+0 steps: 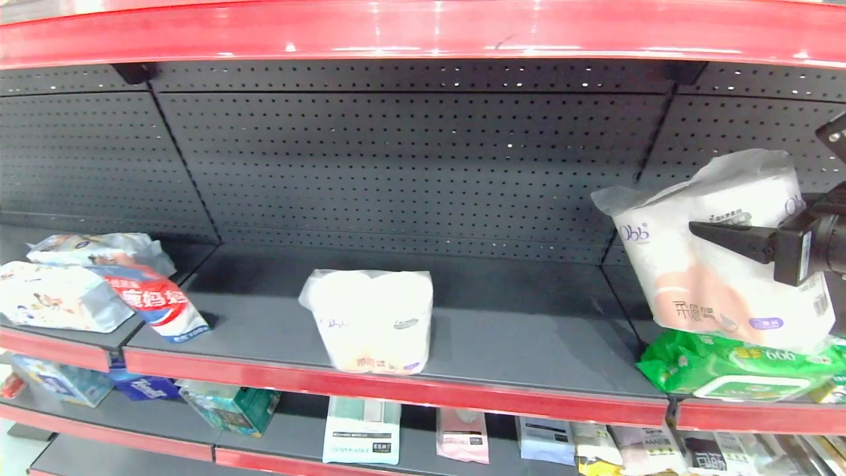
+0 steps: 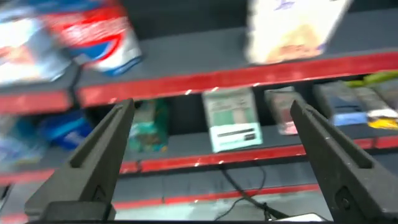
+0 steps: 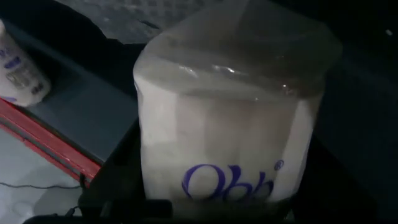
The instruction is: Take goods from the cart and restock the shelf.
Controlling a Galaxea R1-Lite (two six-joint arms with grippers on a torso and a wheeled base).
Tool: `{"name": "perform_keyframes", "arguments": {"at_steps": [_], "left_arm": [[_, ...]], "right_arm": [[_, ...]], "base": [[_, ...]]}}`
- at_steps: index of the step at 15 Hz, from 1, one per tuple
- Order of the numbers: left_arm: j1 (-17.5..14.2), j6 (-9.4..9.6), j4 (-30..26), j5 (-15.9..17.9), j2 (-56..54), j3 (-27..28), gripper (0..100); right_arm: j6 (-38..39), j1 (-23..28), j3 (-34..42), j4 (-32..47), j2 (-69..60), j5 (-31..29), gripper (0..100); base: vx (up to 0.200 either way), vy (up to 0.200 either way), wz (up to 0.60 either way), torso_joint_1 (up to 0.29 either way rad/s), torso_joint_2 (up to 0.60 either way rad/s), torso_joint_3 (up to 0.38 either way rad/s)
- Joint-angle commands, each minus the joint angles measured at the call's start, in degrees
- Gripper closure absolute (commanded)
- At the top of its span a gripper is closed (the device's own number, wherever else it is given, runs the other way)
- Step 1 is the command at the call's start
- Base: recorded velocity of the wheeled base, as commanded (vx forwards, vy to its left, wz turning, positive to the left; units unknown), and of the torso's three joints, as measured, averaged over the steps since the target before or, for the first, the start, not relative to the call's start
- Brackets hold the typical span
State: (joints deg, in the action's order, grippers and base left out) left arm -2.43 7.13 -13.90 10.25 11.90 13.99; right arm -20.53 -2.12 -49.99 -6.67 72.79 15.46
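Head view places the held roll-paper pack (image 1: 720,264) at the far right of the shelf (image 1: 515,330), tilted, its lower right corner close to the frame edge; the right tool (image 1: 733,238) grips it, one dark finger laid across its front, the other hidden behind the wrap; in the right wrist view the pack (image 3: 230,137) sits between dark fingers that are hard to make out, its bottom cut off.

Its base hangs just over a green wipes pack (image 1: 733,367) lying on the shelf; whether the two touch cannot be told.

A second roll-paper pack (image 1: 370,320) stands upright near the shelf's red front lip, well apart from the held one; the left wrist view shows it (image 2: 292,31) blurred and cropped at the top.

The left tool (image 2: 211,104) is spread wide with nothing between its fingers, facing the lower shelves from out in front.

At the shelf's left end a red, white and blue bag (image 1: 155,301) leans beside pale printed bags (image 1: 59,297), these partly cut off; the lower shelf (image 1: 291,423) carries packets too small to name; the pegboard back (image 1: 396,152) stands behind.
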Motion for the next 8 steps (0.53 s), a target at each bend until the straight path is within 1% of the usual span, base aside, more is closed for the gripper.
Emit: {"name": "perform_keyframes", "arguments": {"at_steps": [1, 4, 8], "left_arm": [[-0.04, -0.01, 0.01, 0.03, 0.14, -0.46, 0], [-0.04, -0.01, 0.1, 0.03, 0.06, -0.64, 0], [-0.04, -0.01, 0.01, -0.14, -2.41, -1.43, 0]], "right_arm": [[-0.04, 0.01, -0.02, -0.01, 0.6, 0.01, 100], [-0.04, 0.19, -0.37, -0.28, 1.83, 0.1, 100], [-0.21, 0.45, -1.33, -5.11, 7.28, 0.01, 100]], "base": [[0.0, 0.0, 0.6, 0.061, -0.15, -0.071], [0.0, 0.0, 0.0, 0.072, -0.15, -0.077], [0.0, 0.0, 0.0, 0.007, -0.02, -0.008]]}}
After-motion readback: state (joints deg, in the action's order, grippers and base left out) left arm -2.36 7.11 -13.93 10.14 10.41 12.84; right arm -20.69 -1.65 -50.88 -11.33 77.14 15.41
